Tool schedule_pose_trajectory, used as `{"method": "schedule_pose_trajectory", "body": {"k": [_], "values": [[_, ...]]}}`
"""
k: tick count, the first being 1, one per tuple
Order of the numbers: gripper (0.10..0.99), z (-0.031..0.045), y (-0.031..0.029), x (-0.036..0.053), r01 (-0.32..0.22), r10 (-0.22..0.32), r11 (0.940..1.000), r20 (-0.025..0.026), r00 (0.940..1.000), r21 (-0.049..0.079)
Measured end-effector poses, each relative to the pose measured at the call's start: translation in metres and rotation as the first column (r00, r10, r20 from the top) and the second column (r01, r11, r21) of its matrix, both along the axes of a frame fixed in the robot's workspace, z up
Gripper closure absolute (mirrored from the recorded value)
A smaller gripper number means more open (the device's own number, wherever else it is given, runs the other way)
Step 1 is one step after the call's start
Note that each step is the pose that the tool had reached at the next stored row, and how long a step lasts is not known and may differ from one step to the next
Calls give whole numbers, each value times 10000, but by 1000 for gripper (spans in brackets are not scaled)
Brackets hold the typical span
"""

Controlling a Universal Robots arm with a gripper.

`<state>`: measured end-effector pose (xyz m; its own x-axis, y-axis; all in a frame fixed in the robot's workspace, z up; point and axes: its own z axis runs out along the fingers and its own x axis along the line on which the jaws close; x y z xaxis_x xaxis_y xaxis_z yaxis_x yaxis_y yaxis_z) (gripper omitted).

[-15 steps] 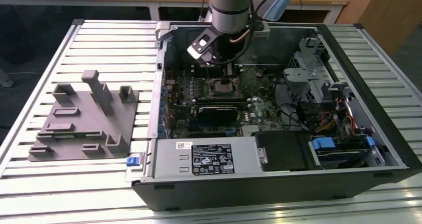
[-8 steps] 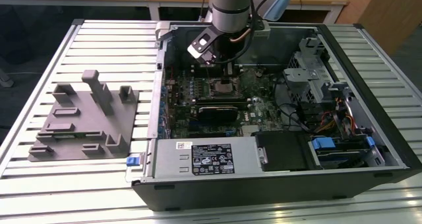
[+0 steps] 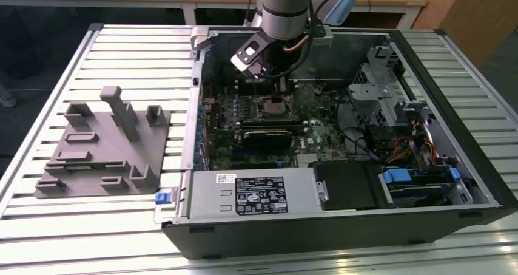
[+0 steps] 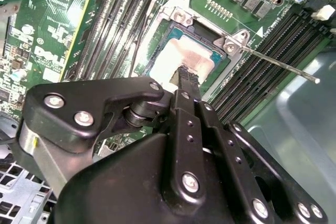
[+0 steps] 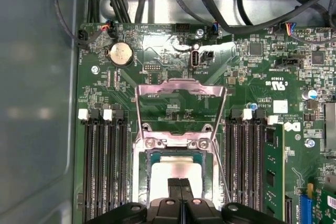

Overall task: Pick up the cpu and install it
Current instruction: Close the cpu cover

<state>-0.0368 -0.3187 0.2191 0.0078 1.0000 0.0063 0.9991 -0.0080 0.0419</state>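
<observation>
Gripper [image 5: 180, 183], fingers pressed together, tip just over cpu [image 5: 176, 169] lying in open socket [image 5: 173, 142]. White printed label [image 3: 259, 199] on near metal cover [image 3: 202, 196].

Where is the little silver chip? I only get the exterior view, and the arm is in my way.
Observer: In both wrist views the cpu lies flat inside the square socket frame.
Operator: Are the fingers squeezing it?
Observer: No. The fingers are shut together, with their tips over the middle of the cpu's top, not round its edges. I can't tell if they touch it.
Operator: Is the metal lid closed over it?
Observer: No. In the first wrist view the load plate is flipped open, away from the cpu.
</observation>
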Motion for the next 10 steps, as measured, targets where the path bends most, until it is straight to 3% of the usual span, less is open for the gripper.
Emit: {"method": "schedule_pose_trajectory", "body": {"k": [3, 10], "values": [[980, 45, -1, 0, 0, 0, 9999, -6, 10000, 169], [980, 210, -1, 0, 1, 0, 9991, -5, 10000, 426]]}}
